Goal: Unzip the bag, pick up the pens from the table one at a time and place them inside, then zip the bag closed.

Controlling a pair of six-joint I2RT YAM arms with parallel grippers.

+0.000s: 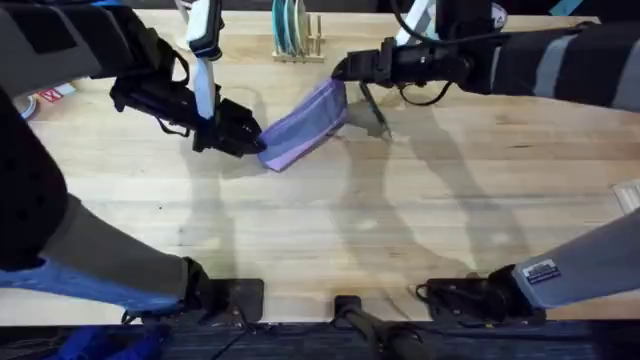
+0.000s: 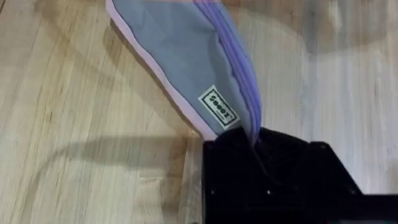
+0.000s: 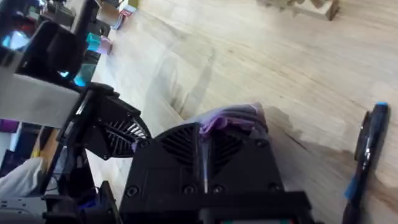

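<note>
The lavender bag (image 1: 305, 125) hangs stretched slantwise between both grippers, just above the table (image 1: 400, 220). My left gripper (image 1: 248, 137) is shut on its nearer, lower end; the left wrist view shows the bag (image 2: 186, 68) and its label running into the closed left gripper (image 2: 256, 140). My right gripper (image 1: 340, 70) is shut on the far, upper end, where a bunch of purple bag fabric (image 3: 231, 118) pokes out above the right gripper (image 3: 205, 134). One dark pen (image 1: 375, 110) with blue parts lies on the wood just right of the bag, and the right wrist view shows this pen (image 3: 367, 149) too.
A wooden rack with plates (image 1: 295, 35) stands at the back centre. A small red-and-white item (image 1: 50, 95) lies at the far left. A pale object (image 1: 628, 195) sits at the right edge. Bare wood stretches across the table's near half.
</note>
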